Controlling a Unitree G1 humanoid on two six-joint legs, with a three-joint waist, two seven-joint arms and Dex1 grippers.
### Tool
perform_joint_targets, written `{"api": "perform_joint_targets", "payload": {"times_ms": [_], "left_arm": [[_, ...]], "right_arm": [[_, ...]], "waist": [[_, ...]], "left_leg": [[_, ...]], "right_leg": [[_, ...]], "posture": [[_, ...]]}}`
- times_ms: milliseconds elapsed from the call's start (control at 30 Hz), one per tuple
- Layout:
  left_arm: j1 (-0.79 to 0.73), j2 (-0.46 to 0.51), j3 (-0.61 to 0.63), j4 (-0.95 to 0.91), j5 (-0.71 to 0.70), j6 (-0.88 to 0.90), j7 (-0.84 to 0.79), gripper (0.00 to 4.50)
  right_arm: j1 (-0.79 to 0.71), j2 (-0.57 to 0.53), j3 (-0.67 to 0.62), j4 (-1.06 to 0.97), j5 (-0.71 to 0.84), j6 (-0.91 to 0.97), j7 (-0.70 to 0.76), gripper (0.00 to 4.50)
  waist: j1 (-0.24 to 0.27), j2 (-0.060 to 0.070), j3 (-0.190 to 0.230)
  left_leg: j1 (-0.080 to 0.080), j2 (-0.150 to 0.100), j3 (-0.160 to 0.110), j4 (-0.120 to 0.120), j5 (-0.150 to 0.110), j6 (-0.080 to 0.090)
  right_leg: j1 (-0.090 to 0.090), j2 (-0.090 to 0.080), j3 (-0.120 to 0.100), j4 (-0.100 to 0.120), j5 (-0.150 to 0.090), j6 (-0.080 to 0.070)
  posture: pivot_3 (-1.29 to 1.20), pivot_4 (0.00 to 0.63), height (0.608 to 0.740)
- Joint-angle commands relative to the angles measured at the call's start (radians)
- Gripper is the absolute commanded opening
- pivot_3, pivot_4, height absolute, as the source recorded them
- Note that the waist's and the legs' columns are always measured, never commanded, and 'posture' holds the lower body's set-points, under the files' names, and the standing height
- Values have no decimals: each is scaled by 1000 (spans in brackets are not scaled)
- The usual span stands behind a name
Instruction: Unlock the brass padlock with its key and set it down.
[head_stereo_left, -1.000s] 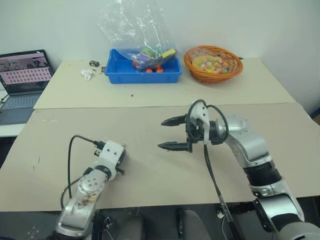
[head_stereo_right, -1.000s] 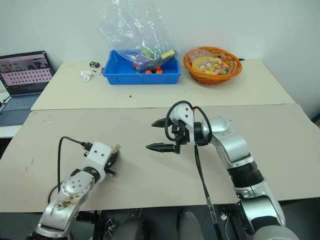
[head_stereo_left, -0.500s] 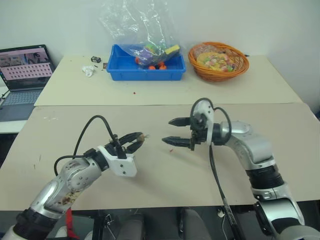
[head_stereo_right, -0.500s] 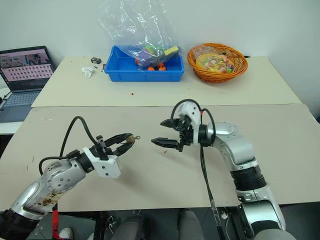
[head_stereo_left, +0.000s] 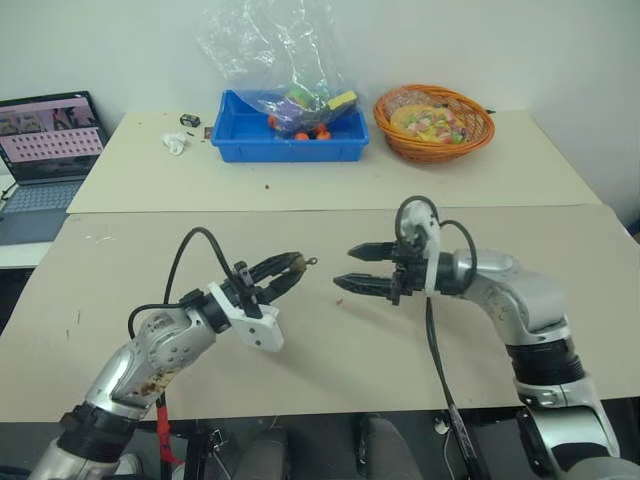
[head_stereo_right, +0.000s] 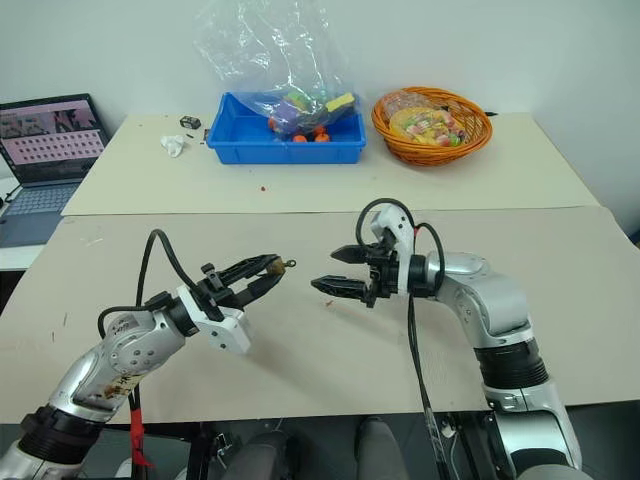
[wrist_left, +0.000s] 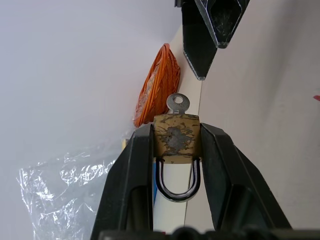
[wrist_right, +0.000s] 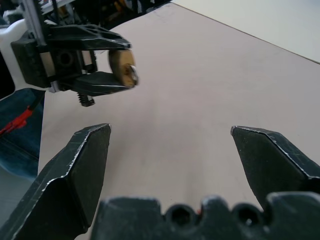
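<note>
A blue bin (head_stereo_left: 288, 140) under a clear plastic bag (head_stereo_left: 268, 48) sits top centre, an orange wicker basket (head_stereo_left: 434, 122) to its right. An open laptop (head_stereo_left: 48, 150) occupies the left edge, beside the beige tables (head_stereo_left: 500, 170).

From the head we look down over the table (head_stereo_left: 330, 350); each wrist camera looks closely along its own gripper's fingers.
</note>
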Motion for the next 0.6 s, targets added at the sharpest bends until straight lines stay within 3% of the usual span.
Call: {"api": "perform_joint_targets", "payload": {"times_ms": [33, 567, 600], "left_arm": [[-12, -6, 8, -18, -20, -6, -27, 828], [-39, -23, 6, -14, -14, -44, -98, 828], [-40, -23, 6, -13, -8, -47, -98, 828]], "right_arm": [[-20, -3, 2, -60, 2, 0, -23, 4500], [-50, 8, 32, -114, 66, 74, -37, 4500], [-50, 8, 35, -113, 65, 75, -38, 4252]], "waist": [[1, 0, 0], [1, 0, 0], [1, 0, 0]], "left_leg": [[0, 0, 0, 0, 0, 0], [0, 0, 0, 1, 0, 0], [0, 0, 0, 1, 0, 0]], "right_leg": [[0, 0, 0, 0, 0, 0], [0, 0, 0, 0, 0, 0], [0, 0, 0, 0, 0, 0]], "posture": [[0, 150, 728], [0, 150, 728], [0, 150, 728]]}}
